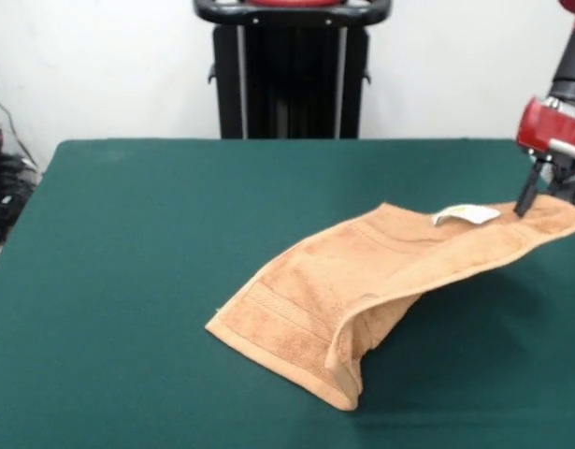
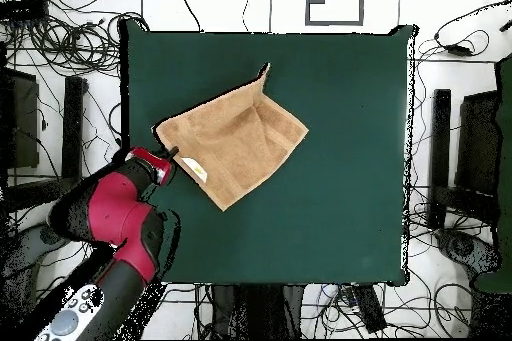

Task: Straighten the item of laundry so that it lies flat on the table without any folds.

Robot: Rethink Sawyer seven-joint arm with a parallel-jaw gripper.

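Note:
The light orange-tan towel (image 1: 362, 271) lies on the dark green table (image 1: 128, 234), right of the middle in the front view. Its near edge is folded under and stands up in a ridge. Its right end is held up off the table, with a shadow beneath it. The white label (image 1: 467, 214) sits on top near that raised end. My gripper (image 1: 530, 201) comes in at the right edge and is shut on the towel's raised corner. In the overhead view the towel (image 2: 235, 137) lies skewed on the table (image 2: 340, 107), with the gripper (image 2: 172, 152) at its left corner by the label (image 2: 193, 168).
The black pedestal (image 1: 292, 75) stands behind the table's far edge. My red arm (image 2: 120, 217) reaches over the table's left edge in the overhead view. Cables (image 2: 60, 27) and dark stands (image 2: 440, 147) surround the table on the floor.

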